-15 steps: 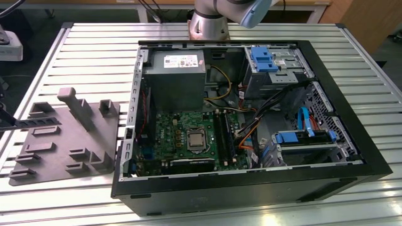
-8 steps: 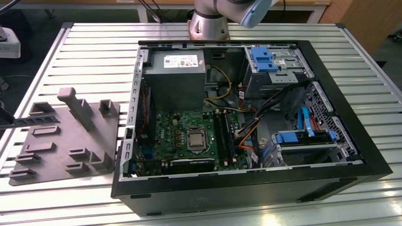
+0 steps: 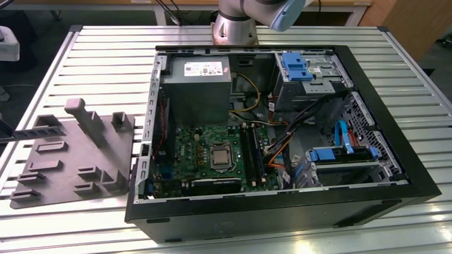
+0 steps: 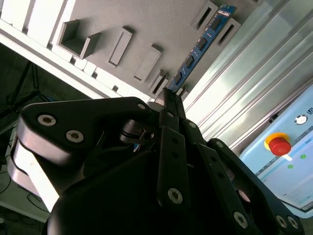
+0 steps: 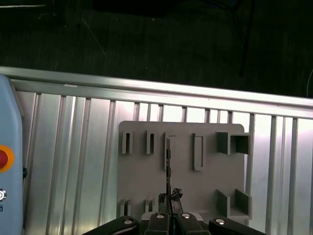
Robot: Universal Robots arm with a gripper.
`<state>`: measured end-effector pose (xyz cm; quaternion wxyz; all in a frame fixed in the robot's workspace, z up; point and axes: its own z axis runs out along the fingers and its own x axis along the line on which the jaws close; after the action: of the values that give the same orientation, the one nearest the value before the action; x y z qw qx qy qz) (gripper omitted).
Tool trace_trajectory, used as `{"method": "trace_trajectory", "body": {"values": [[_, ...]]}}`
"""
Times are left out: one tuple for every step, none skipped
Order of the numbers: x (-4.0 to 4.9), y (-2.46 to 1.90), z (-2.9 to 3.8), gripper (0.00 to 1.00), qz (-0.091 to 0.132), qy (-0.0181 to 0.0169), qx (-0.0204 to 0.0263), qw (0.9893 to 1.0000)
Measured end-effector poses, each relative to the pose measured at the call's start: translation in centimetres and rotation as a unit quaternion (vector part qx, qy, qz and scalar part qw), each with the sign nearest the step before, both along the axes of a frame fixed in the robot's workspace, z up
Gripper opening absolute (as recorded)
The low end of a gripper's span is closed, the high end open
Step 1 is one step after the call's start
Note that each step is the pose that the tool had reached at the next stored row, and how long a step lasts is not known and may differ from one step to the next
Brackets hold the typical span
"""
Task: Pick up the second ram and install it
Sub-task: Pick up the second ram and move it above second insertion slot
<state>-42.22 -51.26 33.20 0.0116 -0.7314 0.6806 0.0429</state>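
I see the arm's end effector (image 4: 169,95) angled down over the bench (image 5: 73,147), pointing along the grey tray (image 4: 146,24). Its fingers are clenched on the near end of the one ram stick (image 4: 201,45), which stands on edge in the tray's slots. One open computer case (image 3: 282,211) sits beside the tray.

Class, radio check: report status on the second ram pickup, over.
Gripper shut on the second ram. Ram over the grey tray; seated or lifted, cannot tell. Nothing blocking it.
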Motion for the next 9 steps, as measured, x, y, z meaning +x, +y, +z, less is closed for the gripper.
{"method": "trace_trajectory", "body": {"values": [[0.0, 0.0, 0.09, 0.11, 0.0, 0.0, 0.0002, 1.0], [0.0, 0.0, 0.18, 0.11, 0.0, 0.0001, 0.0005, 1.0], [0.0, 0.0, 0.27, 0.11, 0.0, 0.0, 0.0008, 1.0], [0.0, 0.0, 0.35, 0.11, 0.0, 0.0, 0.001, 1.0], [0.0, 0.0, 0.43, 0.11, 0.0, 0.0, 0.0013, 1.0], [0.0, 0.0, 0.52, 0.11, 0.0, 0.0, 0.0016, 1.0], [0.0, 0.0, 0.6, 0.11, 0.0, 0.0, 0.0018, 1.0], [0.0, 0.0, 0.68, 0.11, 0.0, 0.0, 0.0021, 1.0], [0.0, 0.0, 0.77, 0.11, 0.0, 0.0, 0.0024, 1.0]]}}
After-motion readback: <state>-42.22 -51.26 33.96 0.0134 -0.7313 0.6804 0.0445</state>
